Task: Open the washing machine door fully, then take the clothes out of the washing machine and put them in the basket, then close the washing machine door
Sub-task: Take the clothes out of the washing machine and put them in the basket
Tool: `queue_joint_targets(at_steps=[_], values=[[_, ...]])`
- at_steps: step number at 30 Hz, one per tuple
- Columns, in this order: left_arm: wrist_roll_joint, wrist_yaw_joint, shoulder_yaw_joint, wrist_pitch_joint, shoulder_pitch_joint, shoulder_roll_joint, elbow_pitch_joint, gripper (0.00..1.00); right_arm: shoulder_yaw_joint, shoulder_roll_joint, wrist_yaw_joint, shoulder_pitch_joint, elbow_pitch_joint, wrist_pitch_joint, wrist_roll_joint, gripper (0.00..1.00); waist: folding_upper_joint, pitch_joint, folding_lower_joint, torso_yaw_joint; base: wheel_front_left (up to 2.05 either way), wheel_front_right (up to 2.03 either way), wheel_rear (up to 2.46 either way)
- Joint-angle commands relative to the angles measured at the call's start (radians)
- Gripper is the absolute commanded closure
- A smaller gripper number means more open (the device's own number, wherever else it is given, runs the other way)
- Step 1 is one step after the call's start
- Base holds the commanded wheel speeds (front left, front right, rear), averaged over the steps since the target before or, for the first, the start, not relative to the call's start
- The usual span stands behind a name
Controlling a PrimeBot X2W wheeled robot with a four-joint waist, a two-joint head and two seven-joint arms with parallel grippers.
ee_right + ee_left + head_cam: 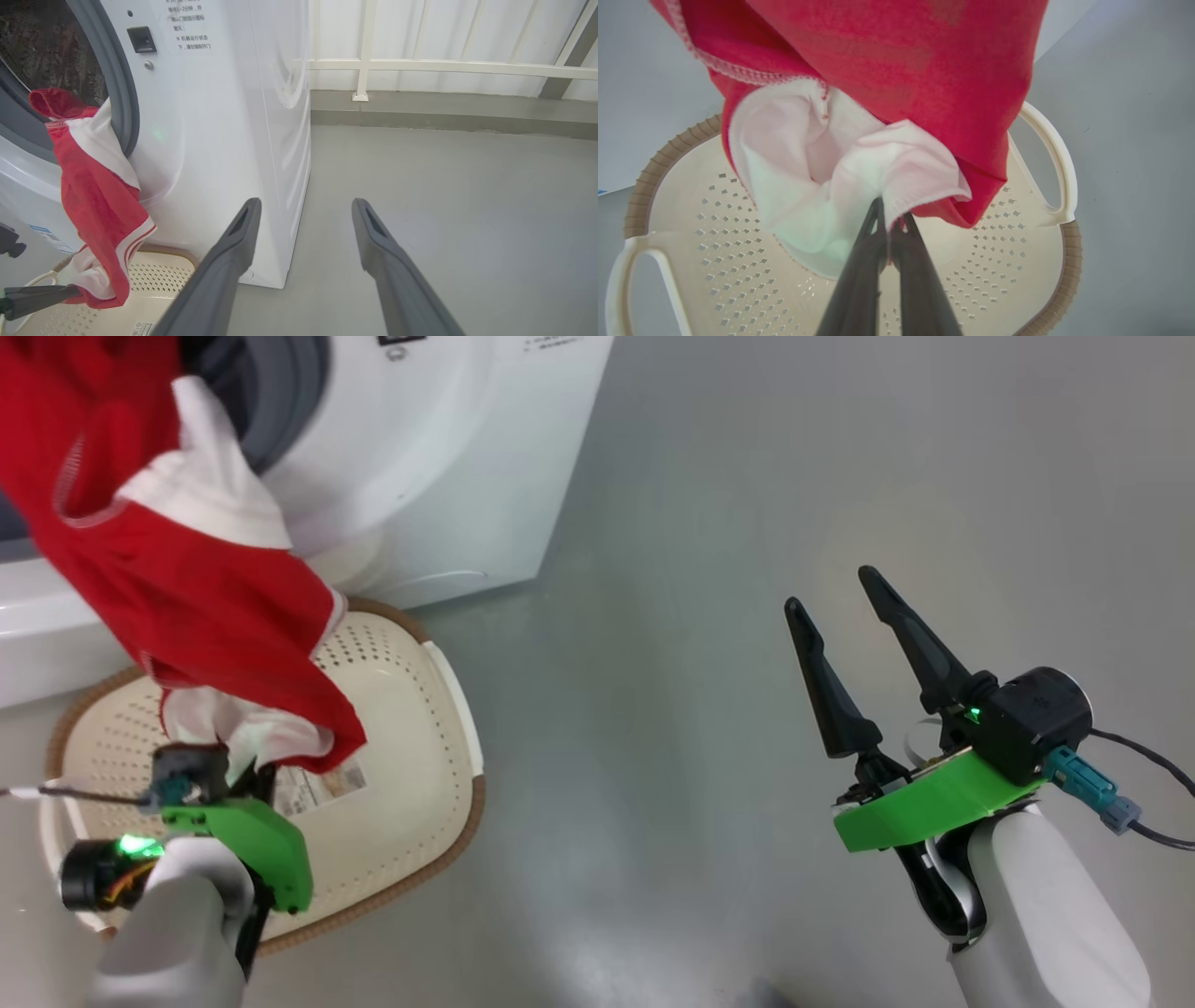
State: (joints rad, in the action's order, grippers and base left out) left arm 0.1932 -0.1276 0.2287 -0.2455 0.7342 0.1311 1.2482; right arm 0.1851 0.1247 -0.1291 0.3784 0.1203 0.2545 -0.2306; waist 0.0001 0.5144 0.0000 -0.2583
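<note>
A red garment of the clothes (196, 588) with white panels and stripe trim hangs from the open mouth of the white washing machine (439, 476) down over the cream perforated basket (411, 709). My left gripper (245, 761) is shut on its lower white end well above the basket's bottom. In the left wrist view the fingers (859, 280) pinch the white cloth (808, 186) over the basket (1041, 261). My right gripper (831, 590) is open with nothing in it, over bare floor to the right. The washing machine door is out of view.
The basket (159, 280) stands on the grey floor against the machine's front (224, 116). The right wrist view shows the garment (98, 200), my right gripper (306, 205) and, beyond the machine's corner, open floor up to a white railing (444, 67). A cable (1148, 756) trails from my right wrist.
</note>
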Motion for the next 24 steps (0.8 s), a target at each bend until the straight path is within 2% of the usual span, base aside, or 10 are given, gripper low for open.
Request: queue_joint_targets(at_steps=[1, 3, 6, 8, 9, 10, 24], values=[[0.017, -0.003, -0.014, 0.002, 0.02, 0.039, 0.002, 0.87, 0.024, -0.006, -0.002, 0.005, -0.027, 0.007, -0.002, 0.0, -0.0001, 0.041, 0.0, -0.036, 0.0, 0.0, 0.0], [0.027, -0.003, -0.007, 0.007, 0.042, 0.051, 0.011, 0.79, 0.028, -0.011, -0.002, 0.013, -0.029, 0.007, -0.003, 0.0, -0.0001, 0.055, 0.0, -0.044, 0.0, 0.0, 0.0], [0.041, -0.003, 0.001, 0.018, 0.068, 0.066, 0.021, 0.6, 0.032, -0.017, -0.002, 0.024, -0.03, 0.007, -0.004, 0.0, -0.0001, 0.071, 0.0, -0.053, 0.0, 0.0, 0.0], [0.047, -0.003, 0.006, 0.026, 0.08, 0.076, 0.026, 0.15, 0.033, -0.02, -0.002, 0.028, -0.03, 0.007, -0.005, 0.0, -0.0001, 0.078, 0.0, -0.058, 0.0, 0.0, 0.0], [0.05, -0.003, 0.01, 0.028, 0.084, 0.079, 0.028, 0.04, 0.034, -0.02, -0.002, 0.029, -0.03, 0.007, -0.005, 0.0, -0.0001, 0.08, 0.0, -0.059, 0.0, 0.0, 0.0], [0.053, -0.003, 0.013, 0.031, 0.089, 0.082, 0.03, 0.0, 0.034, -0.021, -0.002, 0.03, -0.03, 0.007, -0.005, 0.0, -0.0001, 0.081, 0.0, -0.06, 0.0, 0.0, 0.0], [0.107, -0.003, 0.049, 0.014, 0.108, 0.074, 0.039, 0.0, 0.027, -0.013, -0.002, 0.036, -0.026, 0.007, 0.001, 0.0, -0.0001, 0.072, 0.0, -0.042, 0.0, 0.0, 0.0]])
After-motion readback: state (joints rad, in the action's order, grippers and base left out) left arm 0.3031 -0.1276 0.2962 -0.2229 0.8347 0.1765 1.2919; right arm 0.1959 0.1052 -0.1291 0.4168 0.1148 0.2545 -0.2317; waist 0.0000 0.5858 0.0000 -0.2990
